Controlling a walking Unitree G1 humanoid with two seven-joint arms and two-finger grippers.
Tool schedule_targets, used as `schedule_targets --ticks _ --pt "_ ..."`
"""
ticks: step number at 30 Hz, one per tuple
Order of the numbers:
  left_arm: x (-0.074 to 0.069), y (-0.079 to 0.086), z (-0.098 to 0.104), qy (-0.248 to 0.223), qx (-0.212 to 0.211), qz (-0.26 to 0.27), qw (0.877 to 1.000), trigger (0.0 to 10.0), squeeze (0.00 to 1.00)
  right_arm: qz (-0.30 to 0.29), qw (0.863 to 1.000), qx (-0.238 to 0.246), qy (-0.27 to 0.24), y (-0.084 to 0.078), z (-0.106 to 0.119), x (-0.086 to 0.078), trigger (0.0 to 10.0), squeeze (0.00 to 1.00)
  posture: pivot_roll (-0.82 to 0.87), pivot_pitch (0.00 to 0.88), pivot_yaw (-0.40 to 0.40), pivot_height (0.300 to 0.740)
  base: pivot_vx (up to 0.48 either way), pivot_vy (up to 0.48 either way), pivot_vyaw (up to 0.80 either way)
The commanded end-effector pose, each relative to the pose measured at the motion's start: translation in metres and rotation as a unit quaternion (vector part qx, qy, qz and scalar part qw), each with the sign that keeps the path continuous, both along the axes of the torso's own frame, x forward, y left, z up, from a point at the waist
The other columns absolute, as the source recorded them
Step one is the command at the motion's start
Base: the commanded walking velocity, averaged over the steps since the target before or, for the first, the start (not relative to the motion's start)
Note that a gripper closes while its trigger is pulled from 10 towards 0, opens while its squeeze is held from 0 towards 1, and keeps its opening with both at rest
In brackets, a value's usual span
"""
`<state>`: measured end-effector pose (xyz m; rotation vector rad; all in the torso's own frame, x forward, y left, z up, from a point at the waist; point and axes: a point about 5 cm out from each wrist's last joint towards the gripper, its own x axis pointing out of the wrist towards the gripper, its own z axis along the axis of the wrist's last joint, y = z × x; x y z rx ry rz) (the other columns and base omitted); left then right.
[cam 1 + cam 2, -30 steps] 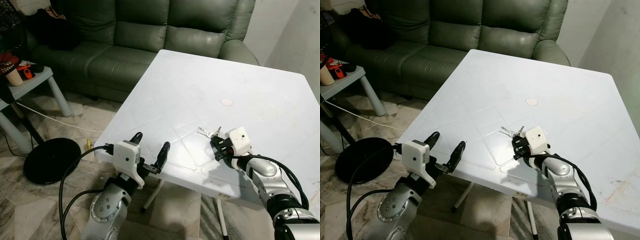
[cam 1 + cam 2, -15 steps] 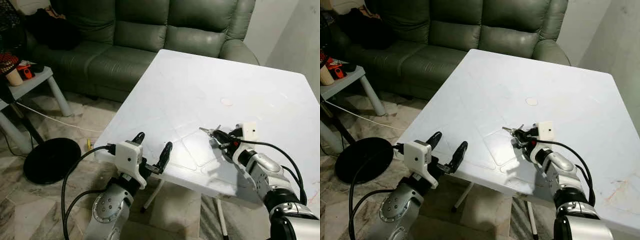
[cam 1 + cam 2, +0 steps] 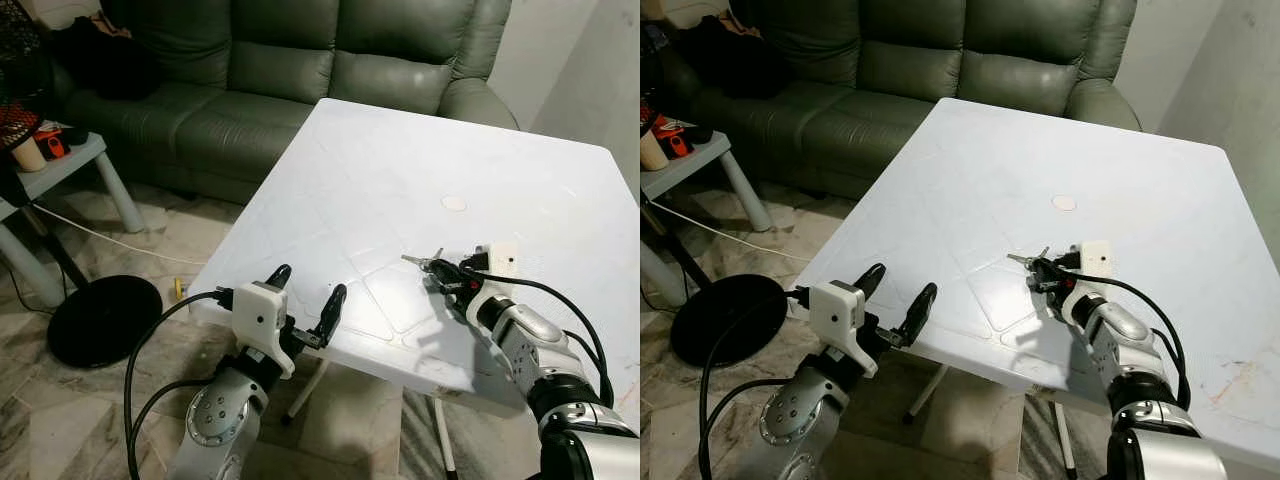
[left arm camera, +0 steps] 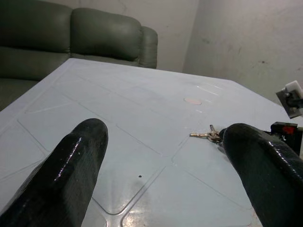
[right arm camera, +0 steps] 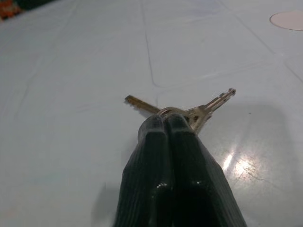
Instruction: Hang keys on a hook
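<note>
**On a white table: keys pinched, no hook in sight**

On the white plastic table, as seen in the left eye view, the right gripper lies low over the near middle of the tabletop, its fingers closed on a small bunch of keys whose blades jut out toward the robot's left. The left gripper is held at the table's near edge, well apart from the keys, its two fingers spread wide with nothing between them. A small round mark is seen farther up the table, and a green sofa stands behind it.

In the right eye view the same arrangement is repeated, with nothing added.

In the left wrist view the keys are shown from the side, low at the tabletop; whether they are resting on it or just lifted cannot be told.

In the right wrist view, what the head views leave unclear is made plain: the black fingers are pressed fully together on the key ring, and two key blades fan out beyond the tips.

The pick-up is judged done or nearly so. Carrying the keys to a hook and hanging them is all left.
</note>
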<state>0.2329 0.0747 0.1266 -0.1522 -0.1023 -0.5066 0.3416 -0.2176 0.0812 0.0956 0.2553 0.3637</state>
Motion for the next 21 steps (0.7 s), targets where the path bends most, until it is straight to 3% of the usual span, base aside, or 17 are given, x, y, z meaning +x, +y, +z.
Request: schedule_targets --ticks 1,5,6,14,15,21 --pt "0.0000 -0.0027 0.0009 -0.001 0.001 -0.002 1.000 10.0 0.00 -0.010 1.000 -0.012 0.014 -0.0064 -0.0023 -0.0015 10.0 0.00 0.04 0.064 -0.054 0.736 0.000 0.000 0.00" --pt "-0.0003 -0.0031 0.0006 -0.001 0.000 -0.003 1.000 10.0 0.00 -0.019 0.999 -0.004 0.025 -0.0080 -0.0038 -0.0017 10.0 0.00 0.04 0.065 -0.053 0.736 0.000 0.000 0.00" --pt "-0.0004 -0.0033 0.0007 -0.001 0.000 -0.004 1.000 10.0 0.00 -0.020 0.999 0.001 0.027 -0.0080 -0.0038 -0.0016 10.0 1.00 0.04 0.065 -0.053 0.736 0.000 0.000 0.00" --pt "-0.0013 -0.0045 0.0002 0.001 -0.002 -0.006 1.000 10.0 0.00 -0.031 0.999 -0.008 -0.002 -0.0088 0.0013 0.0004 10.0 0.97 0.04 0.063 -0.053 0.736 0.000 0.000 0.00" --pt "-0.0015 -0.0048 0.0001 0.002 -0.003 -0.007 1.000 10.0 0.00 -0.026 1.000 -0.006 -0.010 -0.0082 0.0028 0.0006 10.0 0.00 0.04 0.063 -0.053 0.736 0.000 0.000 0.00" --pt "-0.0030 -0.0062 -0.0006 0.004 -0.005 -0.010 1.000 10.0 0.00 -0.036 0.999 -0.006 -0.019 -0.0085 0.0044 0.0012 10.0 0.00 0.04 0.062 -0.052 0.736 0.000 0.000 0.00"
